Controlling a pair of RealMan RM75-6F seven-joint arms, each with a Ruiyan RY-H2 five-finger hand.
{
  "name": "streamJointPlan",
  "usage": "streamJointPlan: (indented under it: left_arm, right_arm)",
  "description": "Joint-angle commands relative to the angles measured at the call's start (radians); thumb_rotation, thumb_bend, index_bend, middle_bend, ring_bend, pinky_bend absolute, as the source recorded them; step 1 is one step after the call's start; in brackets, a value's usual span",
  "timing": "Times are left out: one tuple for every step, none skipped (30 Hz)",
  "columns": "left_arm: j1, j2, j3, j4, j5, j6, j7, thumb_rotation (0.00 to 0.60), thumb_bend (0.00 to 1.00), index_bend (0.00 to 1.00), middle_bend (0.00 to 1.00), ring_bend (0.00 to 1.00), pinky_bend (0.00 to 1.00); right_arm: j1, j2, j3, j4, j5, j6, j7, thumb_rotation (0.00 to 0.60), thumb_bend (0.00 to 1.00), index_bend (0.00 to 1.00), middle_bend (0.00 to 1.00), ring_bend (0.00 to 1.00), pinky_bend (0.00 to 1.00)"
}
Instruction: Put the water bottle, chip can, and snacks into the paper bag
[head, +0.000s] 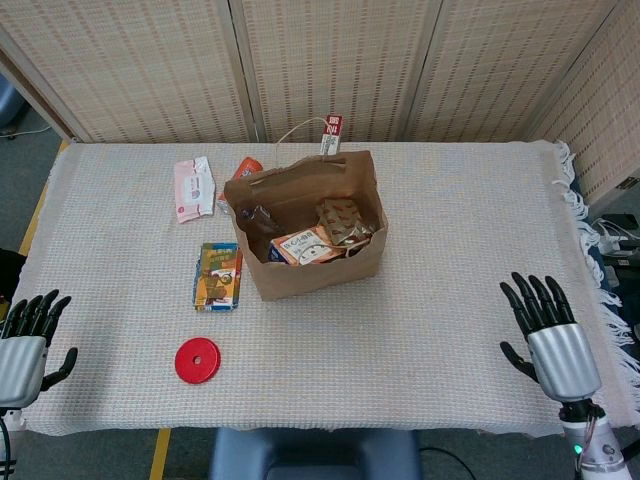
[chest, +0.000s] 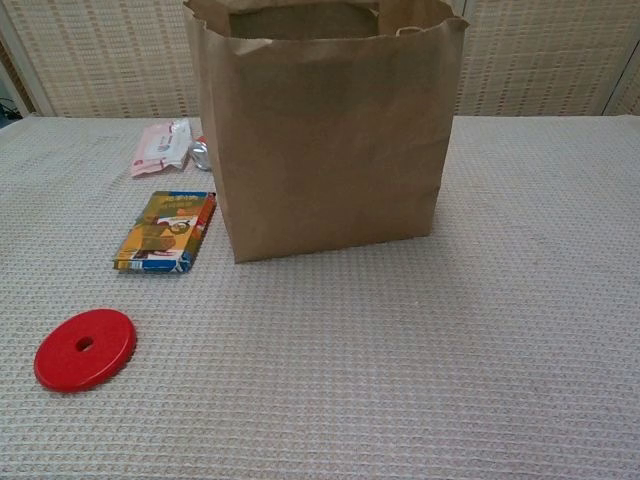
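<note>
Both hands — left hand (head: 22, 352), right hand (head: 553, 345) — rest empty, fingers apart; we judge the yellow snack pack (head: 217, 276) next — approach flat, clear the paper bag (head: 318, 272) rim.

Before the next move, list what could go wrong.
1. The paper bag stands upright with nothing bracing it; a reach over its rim might tip it.
2. The flat packet lies close beside the bag, so grabbing it could nudge the bag.
3. The right robot hand and left robot hand sit open at the table's near corners, so each reach is long.
</note>
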Motion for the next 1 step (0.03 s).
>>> streamJointPlan:
  left_arm:
    - [-0.001,0.001,0.000,-0.001,0.000,-0.003,-0.001,0.600,0.40,0.08,0.00,0.00,0.00]
  right_arm:
    - [-0.066,-0.006,-0.020,0.004,0.029,-0.034,0.100,0.600,0.11,0.00,0.00,0.00,0.00]
